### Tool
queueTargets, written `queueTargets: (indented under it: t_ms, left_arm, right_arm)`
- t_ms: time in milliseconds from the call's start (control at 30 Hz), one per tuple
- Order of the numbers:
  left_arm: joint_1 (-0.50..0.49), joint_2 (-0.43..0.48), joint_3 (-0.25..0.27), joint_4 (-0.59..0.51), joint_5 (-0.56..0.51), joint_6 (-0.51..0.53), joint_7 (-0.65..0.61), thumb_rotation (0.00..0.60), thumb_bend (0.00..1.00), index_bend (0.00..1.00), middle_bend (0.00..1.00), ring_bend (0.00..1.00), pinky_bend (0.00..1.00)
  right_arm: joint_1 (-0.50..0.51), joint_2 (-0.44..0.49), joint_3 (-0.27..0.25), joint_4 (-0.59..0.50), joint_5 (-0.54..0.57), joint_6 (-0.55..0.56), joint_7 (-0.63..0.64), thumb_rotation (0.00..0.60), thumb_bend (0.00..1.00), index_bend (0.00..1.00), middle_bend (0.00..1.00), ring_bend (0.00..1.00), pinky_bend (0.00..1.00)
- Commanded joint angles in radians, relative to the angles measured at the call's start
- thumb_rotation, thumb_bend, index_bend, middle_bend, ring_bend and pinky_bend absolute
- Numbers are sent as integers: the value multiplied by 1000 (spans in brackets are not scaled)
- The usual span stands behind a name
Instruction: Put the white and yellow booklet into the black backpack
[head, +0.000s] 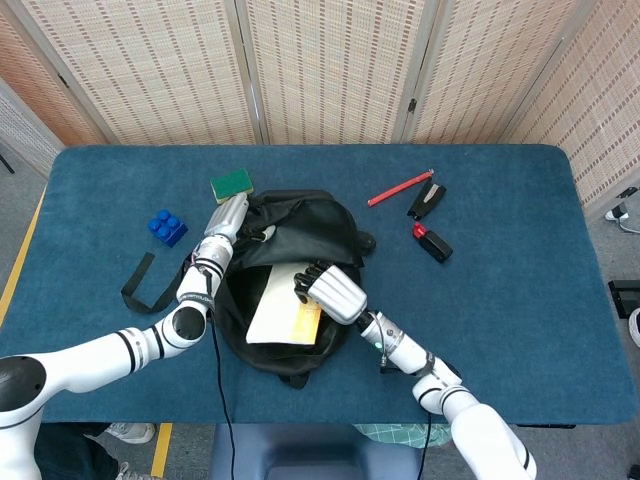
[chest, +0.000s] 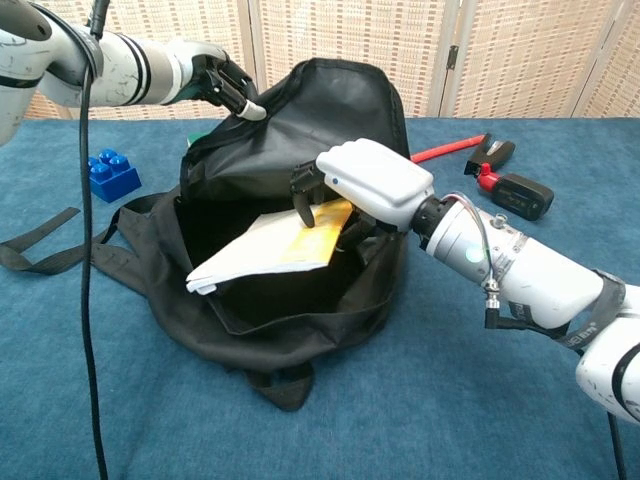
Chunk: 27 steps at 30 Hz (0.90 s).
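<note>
We see our left robot hand (chest: 222, 82) stretched far forward, fingers curled and pinching dark fabric. Our right robot hand (chest: 368, 186) reaches in from the right, wrist level, fingers bent down, clamping a booklet

White arms, black joint bands (cable, seemingly black), silver-white right hand (chest: 372, 185)

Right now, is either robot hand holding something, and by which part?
Yes. The right hand holds the booklet by its yellow end, over the open backpack. The left hand grips the backpack's top edge.
</note>
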Motion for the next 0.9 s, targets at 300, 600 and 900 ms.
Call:
queueTargets:
  t_ms: [300,600,900]
  left_arm:
    - [11,14,0,-22,17,3,-15,600,756,697,414,338,83]
    - [19,29,0,-43,28,4,-28,600,756,697,408,335,76]
    - [17,32,7,-46,20,3,-28,600,756,695,402,327,75]
  right_arm:
    - [24,-24,-39,26,18,-45,-146,600,473,803,456,453,276]
    - [35,-10,-60,27,29,-80,-238,600,473,746,379,378,181]
    - [53,0,-77,9,32,-114,-370,600,473,456,273,323,117]
